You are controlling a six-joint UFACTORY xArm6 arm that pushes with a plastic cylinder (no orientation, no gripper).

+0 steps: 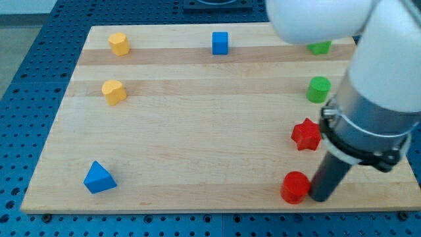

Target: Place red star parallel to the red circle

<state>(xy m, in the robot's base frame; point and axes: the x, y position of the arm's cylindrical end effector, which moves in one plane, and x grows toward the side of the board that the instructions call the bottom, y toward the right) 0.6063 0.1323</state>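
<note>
The red star (306, 134) lies on the wooden board (197, 118) at the view's right. The red circle (295, 187), a short cylinder, stands below it near the board's bottom edge. My tip (320, 197) is down on the board right beside the red circle, on its right side, touching or nearly touching it. The tip is below and slightly right of the red star. The arm's white and grey body covers the board's upper right corner.
A green cylinder (318, 89) stands above the red star; another green block (321, 47) is partly hidden by the arm. A blue cube (220, 43) and a yellow block (119, 43) sit near the top edge. A yellow block (114, 92) and a blue triangle (99, 177) are at the left.
</note>
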